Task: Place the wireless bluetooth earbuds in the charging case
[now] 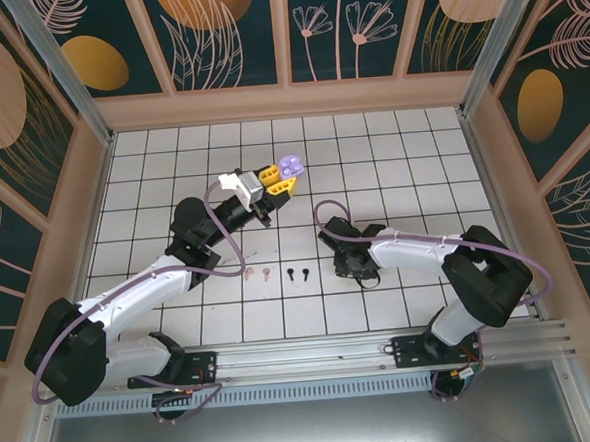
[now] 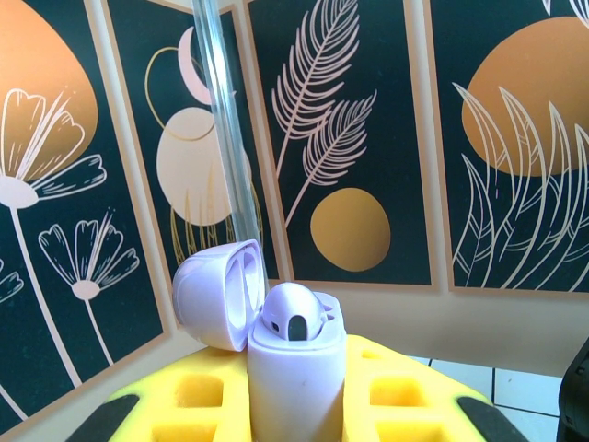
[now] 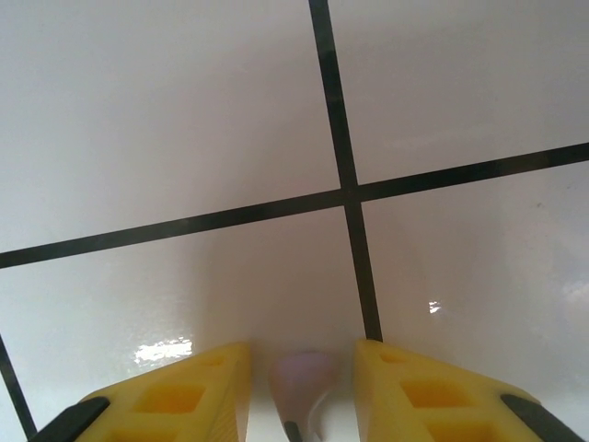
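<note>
My left gripper (image 1: 276, 182) (image 2: 296, 378) is shut on the lavender charging case (image 1: 291, 165) (image 2: 294, 368), holding it upright above the floor. Its lid (image 2: 213, 293) is swung open to the left, and one lavender earbud (image 2: 293, 316) sits in a socket. My right gripper (image 1: 361, 273) (image 3: 302, 354) points straight down at the tiles and is open. A second lavender earbud (image 3: 300, 376) lies between its yellow fingers (image 3: 184, 396), with a small gap on each side. Two pink earbuds (image 1: 258, 274) and two black earbuds (image 1: 297, 274) lie on the floor between the arms.
The white tiled floor (image 1: 401, 154) is boxed in by patterned walls (image 1: 343, 28) at the back and on both sides. A metal rail (image 1: 313, 355) with the arm bases runs along the near edge.
</note>
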`<control>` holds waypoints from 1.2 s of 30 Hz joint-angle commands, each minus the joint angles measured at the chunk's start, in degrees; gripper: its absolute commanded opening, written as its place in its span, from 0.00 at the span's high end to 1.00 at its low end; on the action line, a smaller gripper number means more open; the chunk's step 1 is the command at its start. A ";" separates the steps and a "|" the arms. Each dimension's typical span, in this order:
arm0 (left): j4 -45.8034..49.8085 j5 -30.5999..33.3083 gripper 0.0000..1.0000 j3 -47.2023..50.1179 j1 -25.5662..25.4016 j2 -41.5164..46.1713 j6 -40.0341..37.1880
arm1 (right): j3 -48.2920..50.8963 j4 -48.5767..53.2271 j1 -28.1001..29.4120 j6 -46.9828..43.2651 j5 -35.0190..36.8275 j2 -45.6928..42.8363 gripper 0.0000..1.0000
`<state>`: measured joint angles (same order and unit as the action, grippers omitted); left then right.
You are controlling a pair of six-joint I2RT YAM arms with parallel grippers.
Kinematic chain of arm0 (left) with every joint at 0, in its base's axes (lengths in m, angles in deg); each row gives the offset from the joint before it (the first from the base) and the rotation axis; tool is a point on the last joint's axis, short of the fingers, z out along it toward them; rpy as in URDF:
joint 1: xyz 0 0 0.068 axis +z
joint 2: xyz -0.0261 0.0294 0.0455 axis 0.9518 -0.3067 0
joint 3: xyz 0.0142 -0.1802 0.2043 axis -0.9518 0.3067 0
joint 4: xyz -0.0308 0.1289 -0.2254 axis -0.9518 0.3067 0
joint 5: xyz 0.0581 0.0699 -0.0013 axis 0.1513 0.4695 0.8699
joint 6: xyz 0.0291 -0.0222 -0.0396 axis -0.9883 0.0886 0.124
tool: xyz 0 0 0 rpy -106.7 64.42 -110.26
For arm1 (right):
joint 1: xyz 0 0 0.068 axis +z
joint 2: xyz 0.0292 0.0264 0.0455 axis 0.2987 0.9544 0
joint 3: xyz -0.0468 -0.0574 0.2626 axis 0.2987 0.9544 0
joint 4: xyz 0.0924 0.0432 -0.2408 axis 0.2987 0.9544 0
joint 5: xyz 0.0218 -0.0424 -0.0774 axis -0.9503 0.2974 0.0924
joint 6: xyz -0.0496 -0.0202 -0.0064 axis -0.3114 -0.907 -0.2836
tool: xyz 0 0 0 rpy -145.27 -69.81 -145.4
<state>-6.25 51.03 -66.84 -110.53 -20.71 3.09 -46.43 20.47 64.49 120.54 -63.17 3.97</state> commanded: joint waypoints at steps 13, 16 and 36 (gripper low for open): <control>-1.59 -0.47 1.00 -0.80 -0.35 -0.08 -0.26 | -0.45 -0.62 0.25 -3.04 1.23 4.63 0.73; -1.59 -0.64 1.00 -0.84 -0.37 -0.19 -0.06 | 0.15 -1.36 0.02 -3.39 0.38 4.02 0.76; -0.19 -2.04 1.00 -2.77 -0.37 -0.34 -0.32 | -0.69 -3.70 -2.28 -4.28 -0.79 -13.48 0.86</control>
<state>-5.97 50.18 -67.34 -110.53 -20.97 3.07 -45.59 18.00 62.72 117.46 -64.54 -4.31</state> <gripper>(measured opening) 0.208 0.145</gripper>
